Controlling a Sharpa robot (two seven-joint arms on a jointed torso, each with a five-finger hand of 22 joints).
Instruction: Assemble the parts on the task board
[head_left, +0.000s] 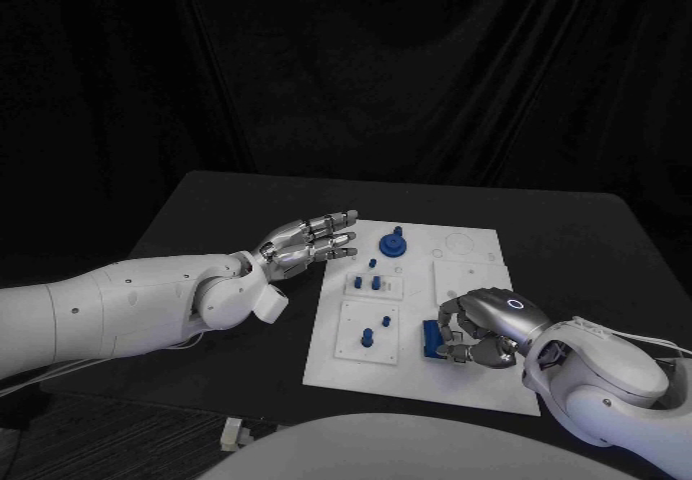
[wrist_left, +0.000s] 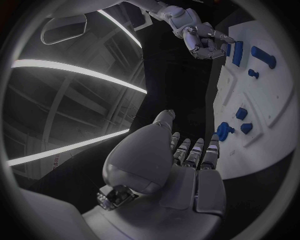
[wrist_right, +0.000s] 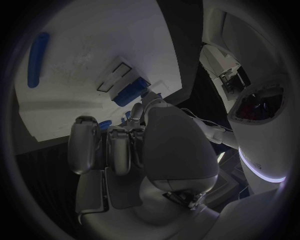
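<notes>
The white task board (head_left: 469, 275) lies mid-table. My right hand (head_left: 483, 330) hovers over the board's near right part with its fingers curled around a blue block (head_left: 430, 340); the right wrist view shows that block (wrist_right: 131, 93) at the tips of the hand (wrist_right: 125, 145). My left hand (head_left: 306, 240) hovers open at the board's left edge, fingers stretched toward a round blue knob (head_left: 392, 243). In the left wrist view the knob (wrist_left: 224, 130) stands just beyond the left hand (wrist_left: 187, 155). Small blue pegs (head_left: 372, 283) stand mid-board.
Two more blue pieces (head_left: 375, 331) sit in a raised panel at the board's near left, close to the block. The longer one stands upright. Black table (head_left: 577, 230) surrounds the board.
</notes>
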